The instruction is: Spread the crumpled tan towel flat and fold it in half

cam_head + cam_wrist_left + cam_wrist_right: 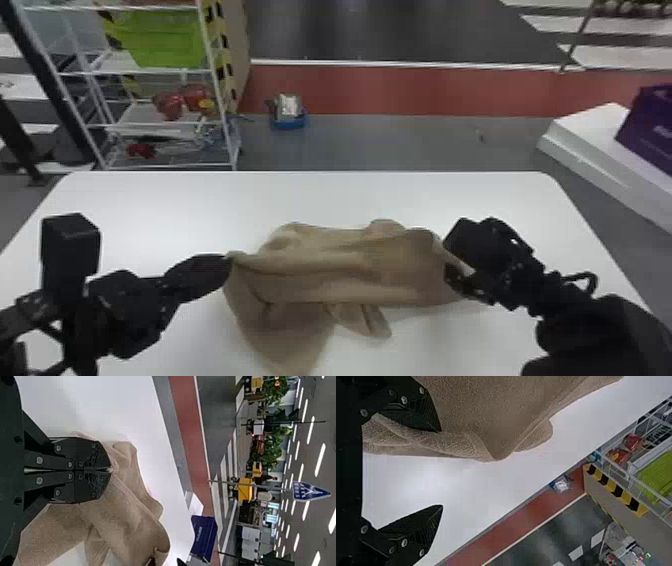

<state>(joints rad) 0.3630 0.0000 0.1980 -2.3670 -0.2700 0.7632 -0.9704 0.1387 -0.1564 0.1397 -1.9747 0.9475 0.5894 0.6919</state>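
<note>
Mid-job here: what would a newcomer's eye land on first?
Probably the crumpled tan towel, bunched across the middle of the white table. Next, the black left hand, shut on the towel's left end, against the right hand, spread wide at its right end. Beyond the table, at left, the lime-green bin stands out.

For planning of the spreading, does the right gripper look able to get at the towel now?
Probably yes: the right gripper is open, and part of the towel lies between its fingers; nothing seems in the way.
</note>
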